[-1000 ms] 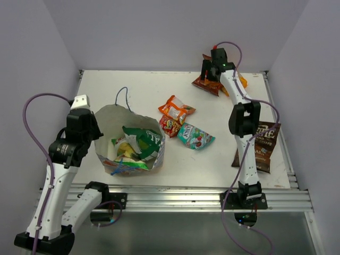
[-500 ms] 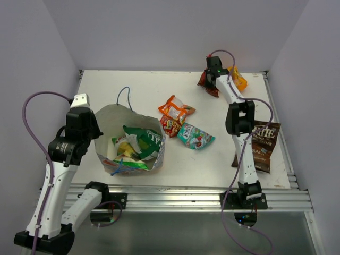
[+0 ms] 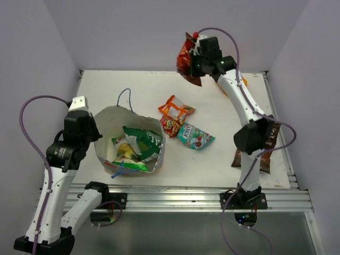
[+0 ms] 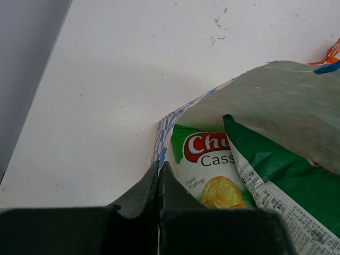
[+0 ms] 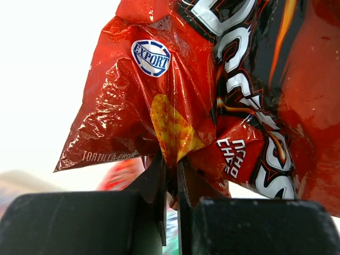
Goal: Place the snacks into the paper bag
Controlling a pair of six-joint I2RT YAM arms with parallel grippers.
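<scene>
**Red packet lifted off the far corner**

A second ago the right gripper (image 3: 195, 57) sat low over the red-orange packet (image 3: 187, 59) at the far right corner of the table (image 3: 212, 164), jaws wide. Now it hangs high over the far edge, jaws pinched on the packet's crimped end, and the packet dangles clear. The left gripper (image 3: 93, 133) has not moved; it is clamped on the left rim of the paper bag (image 3: 109, 118). The bag's mouth gapes, with green packets (image 3: 142, 141) inside. The far left is bare, and three packets (image 3: 178, 125) cluster just right of the bag.
</scene>
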